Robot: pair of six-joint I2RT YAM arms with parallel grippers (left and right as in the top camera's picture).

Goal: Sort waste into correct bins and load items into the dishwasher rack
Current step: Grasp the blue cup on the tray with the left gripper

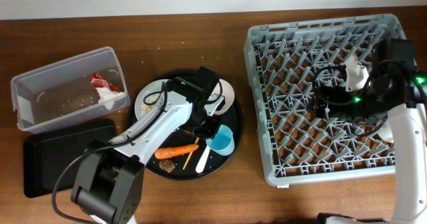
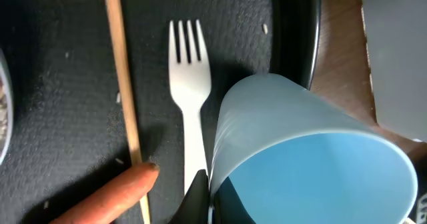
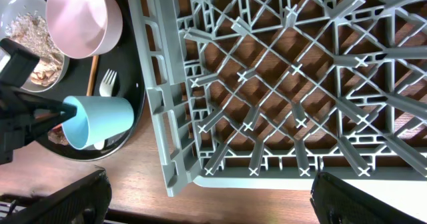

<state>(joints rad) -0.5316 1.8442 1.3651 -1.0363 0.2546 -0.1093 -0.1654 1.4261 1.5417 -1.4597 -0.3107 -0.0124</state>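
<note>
My left gripper (image 1: 209, 132) (image 2: 208, 199) is shut on the rim of the light blue cup (image 1: 221, 143) (image 2: 313, 151) (image 3: 100, 121), which stands on the round black tray (image 1: 193, 172). The white plastic fork (image 1: 203, 159) (image 2: 189, 77) and the orange carrot (image 1: 177, 151) (image 2: 107, 197) lie beside it. The pale pink bowl (image 1: 227, 94) (image 3: 83, 17) and the white plate (image 1: 148, 99) with food scraps sit at the tray's back. My right gripper (image 1: 330, 99) (image 3: 207, 197) is open and empty over the grey dishwasher rack (image 1: 333, 174) (image 3: 160, 84).
The clear tub (image 1: 40, 84) at far left holds the red wrapper (image 1: 103, 81) and white tissue (image 1: 107, 95). The shallow black tray (image 1: 63, 154) lies in front of it. A wooden stick (image 2: 123, 84) and a small brown bit (image 1: 167, 165) lie on the round tray.
</note>
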